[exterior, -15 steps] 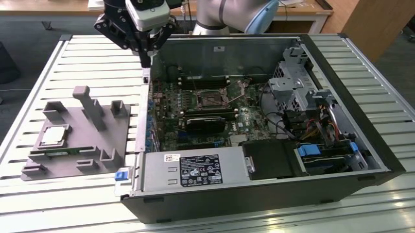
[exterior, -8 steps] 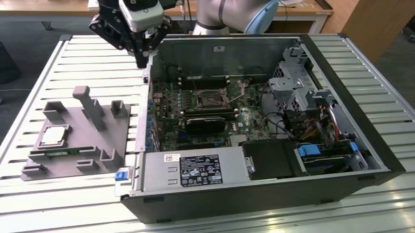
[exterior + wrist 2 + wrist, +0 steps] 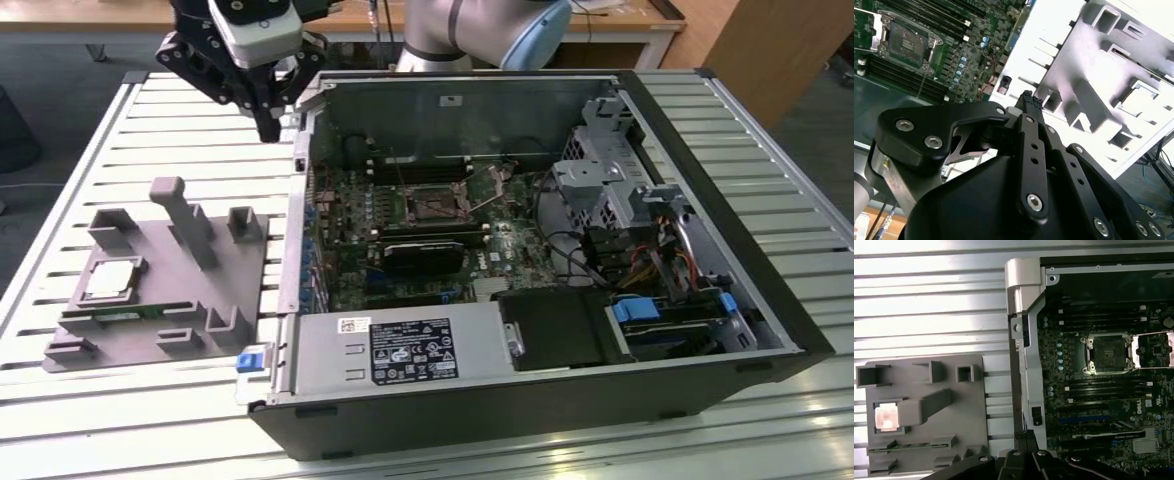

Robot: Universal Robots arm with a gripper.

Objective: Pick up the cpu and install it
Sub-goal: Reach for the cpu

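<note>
Nearest in the exterior view, the open computer case (image 3: 534,420) lay on its side on the slatted metal table (image 3: 120,410), with its power supply (image 3: 400,350) along the near wall. At the frame's lower left, just beside the case, sat a grey holder tray (image 3: 240,275). The cpu (image 3: 110,280) rested flat in 1 of its pockets, silvery top up, with 1 green memory stick (image 3: 120,314) in a slot just in front of it. The first wrist view showed the cpu (image 3: 887,417) in that same pocket.

Farther in, the motherboard's socket (image 3: 434,207) stood open, its load plate swung aside.

At the upper left, the gripper (image 3: 272,128) hung above the table beside the case's far corner, well apart from the cpu. Its fingers (image 3: 1024,435) were pressed together and held nothing.
</note>
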